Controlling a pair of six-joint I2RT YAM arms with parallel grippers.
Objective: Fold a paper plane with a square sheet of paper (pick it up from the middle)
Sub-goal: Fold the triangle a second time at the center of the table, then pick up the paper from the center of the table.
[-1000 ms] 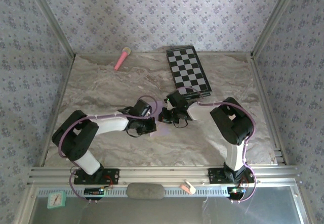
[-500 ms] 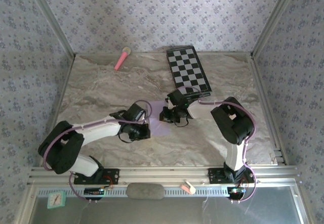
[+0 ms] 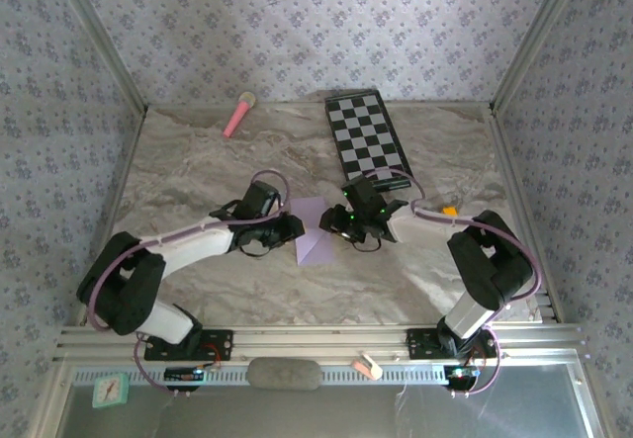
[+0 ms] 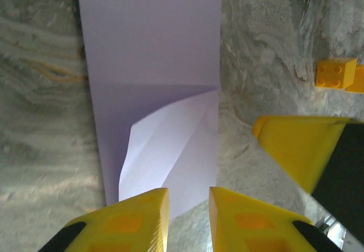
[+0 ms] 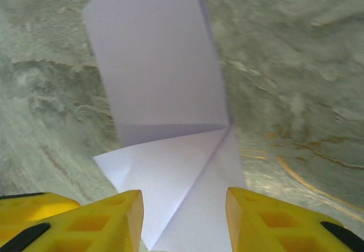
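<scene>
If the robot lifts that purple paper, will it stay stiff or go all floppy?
The purple paper looks thin, so it would probably droop if lifted by one edge. Its creased, doubled corner likely stays stiffer. Lying flat and light, it may slide when pushed.

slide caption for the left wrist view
Partly folded lilac paper on a marbled table, the left claw at its edge with fingers slightly apart, a yellow brick off to the side.
</scene>
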